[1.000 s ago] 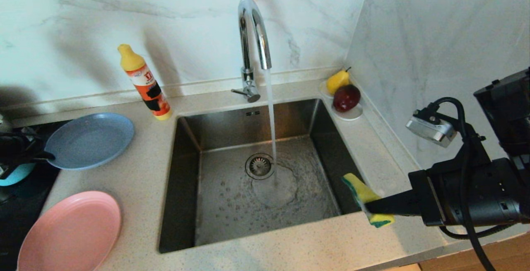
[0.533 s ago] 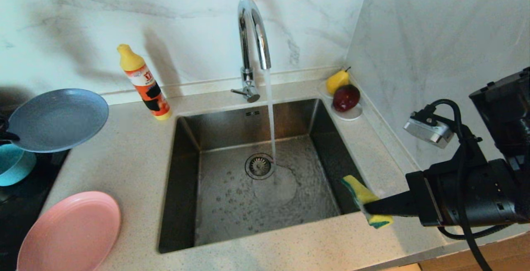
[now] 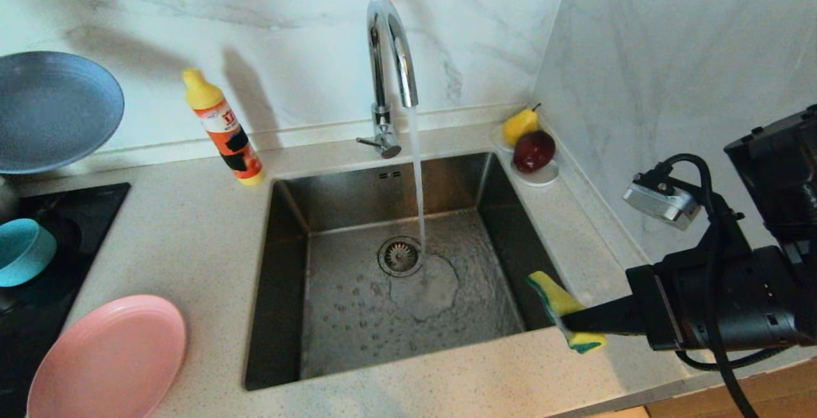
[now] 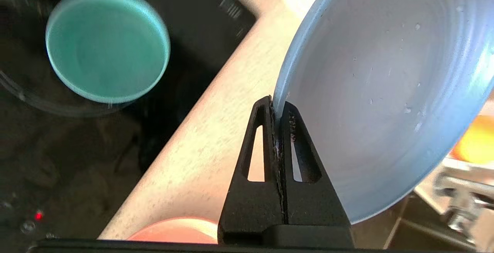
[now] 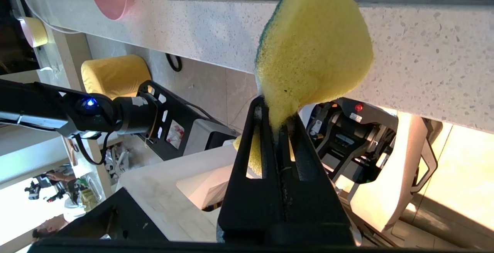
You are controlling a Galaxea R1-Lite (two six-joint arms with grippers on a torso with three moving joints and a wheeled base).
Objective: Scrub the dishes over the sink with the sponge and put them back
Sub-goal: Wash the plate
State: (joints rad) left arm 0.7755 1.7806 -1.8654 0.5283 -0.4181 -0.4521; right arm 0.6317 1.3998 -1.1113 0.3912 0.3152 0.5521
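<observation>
Blue plate [image 3: 54, 111] lifted; sink [image 3: 357, 194] holds running water.

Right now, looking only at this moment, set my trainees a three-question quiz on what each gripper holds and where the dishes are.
1. True or false: the left gripper grips the blue plate by its rim.
2. What does the right gripper pinch: A pear, B sponge, C bottle?
3. Which dishes are not held?

Key: 1 true. 2 B. 3 The pink plate and the teal bowl.

Speckled counter [image 3: 191, 239]: pink plate [image 3: 108, 357], bottle [image 3: 223, 127]
</observation>
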